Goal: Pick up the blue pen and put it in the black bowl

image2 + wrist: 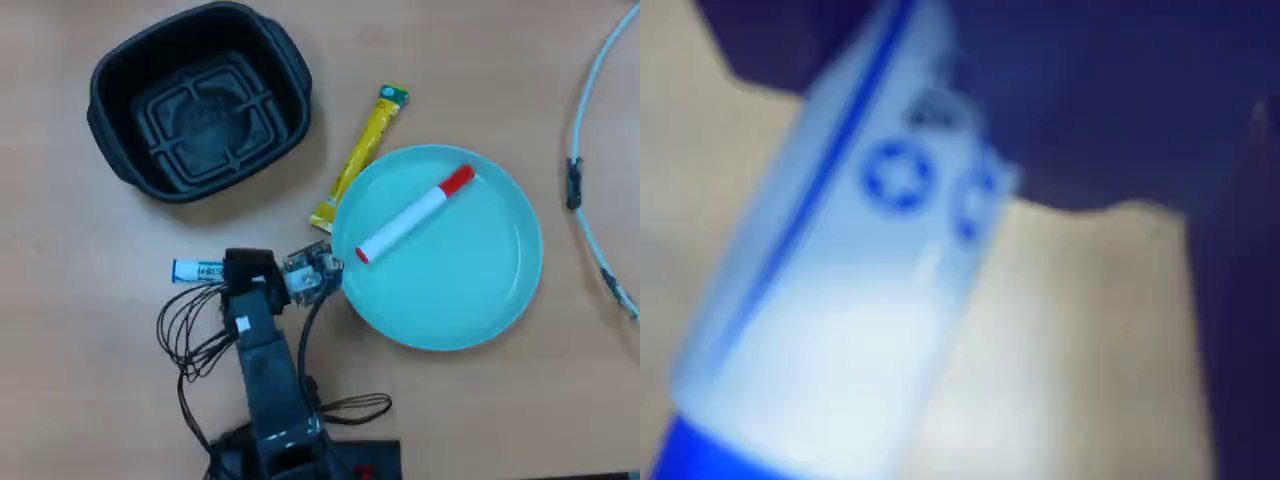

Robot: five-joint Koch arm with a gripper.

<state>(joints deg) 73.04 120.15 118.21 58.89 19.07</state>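
Gripper (240, 268): over the blue pen (197, 270); I cannot tell whether the jaws are closed on it, the blurred wrist view showing only the barrel close up. Pen: below the empty black bowl (130, 80) in the overhead view. I judge a level lift best.

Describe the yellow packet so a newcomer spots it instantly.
Start at the round teal plate on the right of the overhead view. The yellow sachet lies on the table against the plate's upper-left rim, slanting up to the right. It is the only flat yellow strip, green-tipped; both markers are white-barrelled.
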